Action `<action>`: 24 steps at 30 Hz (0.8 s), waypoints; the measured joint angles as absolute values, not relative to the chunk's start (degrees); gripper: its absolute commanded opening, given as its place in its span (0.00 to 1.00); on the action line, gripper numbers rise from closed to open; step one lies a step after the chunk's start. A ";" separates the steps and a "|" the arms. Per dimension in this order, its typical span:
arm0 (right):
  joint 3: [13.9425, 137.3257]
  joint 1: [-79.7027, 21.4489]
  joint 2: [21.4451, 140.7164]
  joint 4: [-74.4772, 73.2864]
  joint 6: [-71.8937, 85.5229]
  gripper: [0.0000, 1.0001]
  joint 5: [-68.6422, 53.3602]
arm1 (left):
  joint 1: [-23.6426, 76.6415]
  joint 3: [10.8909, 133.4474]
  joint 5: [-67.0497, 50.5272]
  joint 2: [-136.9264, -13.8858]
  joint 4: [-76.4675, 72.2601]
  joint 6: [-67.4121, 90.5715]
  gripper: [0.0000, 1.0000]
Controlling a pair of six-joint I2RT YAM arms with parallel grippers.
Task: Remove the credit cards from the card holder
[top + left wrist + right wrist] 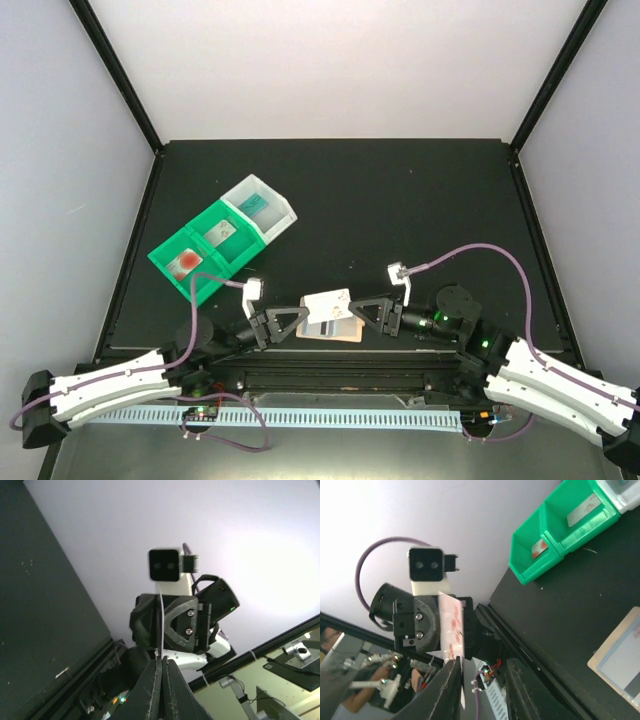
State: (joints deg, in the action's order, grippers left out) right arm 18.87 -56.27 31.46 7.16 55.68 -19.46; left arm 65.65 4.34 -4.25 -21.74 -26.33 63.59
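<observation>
I have the left jaws pinched fully shut on a credit card, a pale one with red blotches. In the left wrist view it shows only as a thin edge rising straight out from between the closed fingers. That card sits in the gap between the two sets of jaws, which face each other tip to tip well above the desk. My right jaws stand a little apart. In the right wrist view the blotched face lies against one finger while the other finger is clear of it, so I read no pinch there, though the card's far edge reaches in between the tips. The card holder lies flat on the desk directly beneath the gap between the jaws, partly covered from above by the held card. From the right wrist I see only a corner of it, peach rim around a pale blue panel, off to the side of the right jaws. Well away from both sets of jaws, out beyond the left ones, sit the bins. The green bin has a card with a red blotch in one compartment and a pale card in the next. The white bin, touching it on the far side, holds a teal card.
</observation>
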 measured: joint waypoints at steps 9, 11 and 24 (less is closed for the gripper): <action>21.21 -56.27 29.21 -2.31 55.20 0.86 -12.80 | 65.65 3.14 2.42 -8.29 -19.35 64.14 0.02; 21.21 -56.27 28.47 -3.97 55.31 0.94 -11.81 | 65.65 2.92 4.54 -5.80 -16.71 64.10 0.02; 21.54 -56.27 23.38 -11.97 54.08 1.00 -7.81 | 61.32 11.90 15.31 -12.69 0.99 58.72 0.02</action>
